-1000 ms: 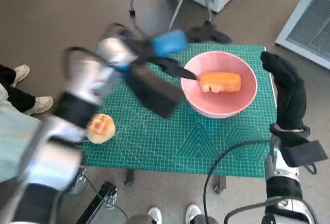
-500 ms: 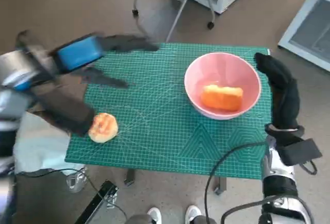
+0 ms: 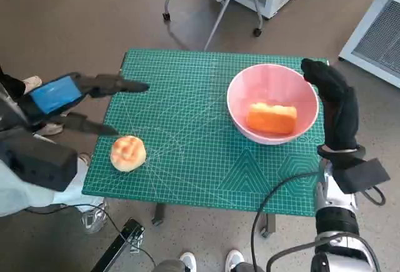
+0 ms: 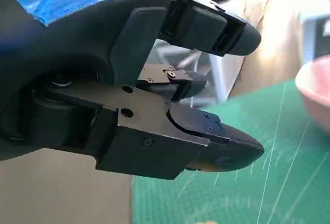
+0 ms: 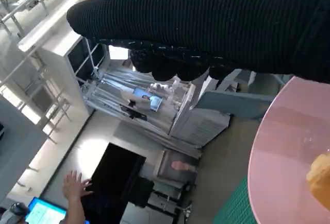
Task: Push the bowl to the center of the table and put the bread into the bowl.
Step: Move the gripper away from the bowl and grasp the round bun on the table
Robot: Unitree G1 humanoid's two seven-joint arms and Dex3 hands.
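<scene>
The left hand [image 3: 75, 97] hangs at the table's left edge with its fingers [image 4: 216, 147] spread apart and nothing between them, the blue tape on its back turned up. Just below it in the head view, a little nearer the robot and close to that same edge, lies a round bun [image 3: 128, 153] on the green cutting mat [image 3: 187, 159], apart from the fingers. Well off to that hand's right stands the pink bowl [image 3: 237, 97], and in it rests an oblong orange piece of bread [image 3: 272, 119] whose long axis runs across the table, side to side. The bowl sits toward the right half of the mat rather than in the middle. The right hand [image 3: 334, 106] stands upright just beyond the bowl's far right rim; whether it actually touches or presses the rim cannot be told. It holds nothing, and how far its gloved fingers are curled cannot be made out, since the right wrist view shows only the glove's dark band above the bowl's rim. By judgement, any nudge of the bowl toward the centre falls to the right hand, pushing leftward, while the bun is the left hand's to take, being right beside it.
</scene>
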